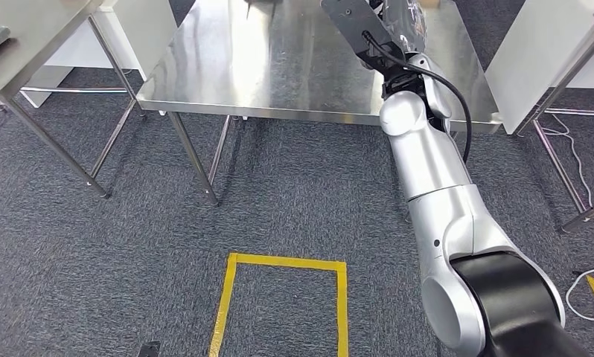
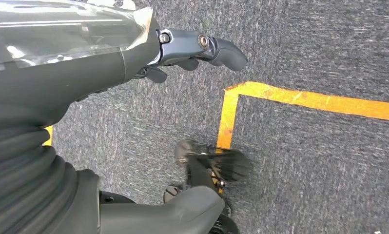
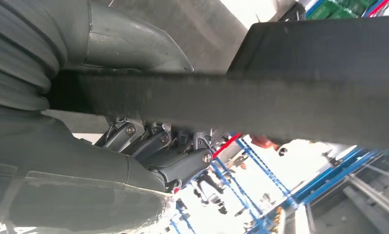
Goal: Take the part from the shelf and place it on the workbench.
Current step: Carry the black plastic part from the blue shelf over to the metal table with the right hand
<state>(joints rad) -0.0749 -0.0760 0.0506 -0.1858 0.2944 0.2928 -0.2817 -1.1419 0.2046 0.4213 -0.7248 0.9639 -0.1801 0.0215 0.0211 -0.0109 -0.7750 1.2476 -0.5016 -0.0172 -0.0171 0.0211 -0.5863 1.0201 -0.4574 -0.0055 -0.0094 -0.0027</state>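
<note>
In the head view my right arm reaches out over the steel workbench (image 1: 279, 67), and my right hand (image 1: 404, 44) holds a flat black part (image 1: 351, 24) above the far right of the top. Up close, the black part (image 3: 304, 92) runs as a thick dark slab between the thumb (image 3: 129, 44) and the darker fingers (image 3: 168, 153) of my right hand (image 3: 109, 185). I cannot tell whether the part touches the bench. My left hand (image 2: 85, 73) hangs over the carpet, its fingers (image 2: 207, 48) and thumb (image 2: 183, 209) apart with nothing between them.
A second steel table (image 1: 26, 37) stands at the left and a white unit (image 1: 532, 52) at the right. Yellow tape (image 1: 286, 264) marks a square on the grey carpet in front of the workbench. A white cable (image 1: 592, 245) lies on the floor at the right.
</note>
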